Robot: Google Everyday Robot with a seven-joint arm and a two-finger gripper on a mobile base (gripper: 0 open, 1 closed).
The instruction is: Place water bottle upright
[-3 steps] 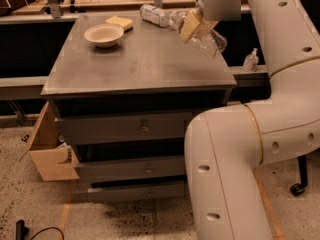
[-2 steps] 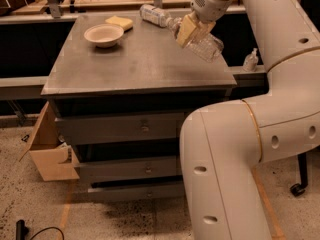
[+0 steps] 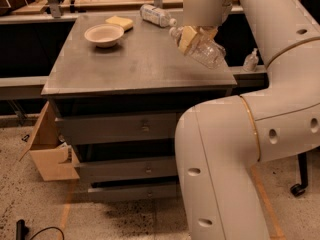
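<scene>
so the gripper (image 3: 193,37) is up over the right rear part of the grey tabletop (image 3: 125,66), hanging off a big white arm (image 3: 235,149) that fills the whole right side of the view. it's clamped on the water bottle (image 3: 209,54). one tan finger (image 3: 186,38) is pressed against the neck end, so that's a proper grasp, not a loose one.

the water bottle isn't upright. it's tilted, cap end pointing up and left, fat clear end pointing down and right toward the table's right edge. it looks lifted off the surface, but i honestly can't tell if the low end touches the top or not.

other stuff on the table:
- a second bottle (image 3: 156,15) with a white label, lying on its side at the back edge, close to the held one
- a pale bowl (image 3: 104,34) at the back left, right way up
- a yellow sponge (image 3: 120,22) just behind the bowl, near it, maybe touching

the table is really a cabinet with drawers (image 3: 145,128) stacked on the front. a cardboard box (image 3: 47,151) sits on the speckled floor against its left side, flaps open. there's a small pump bottle (image 3: 250,60) on the ledge to the right of the cabinet, and a black cable (image 3: 35,231) on the floor bottom left.
</scene>
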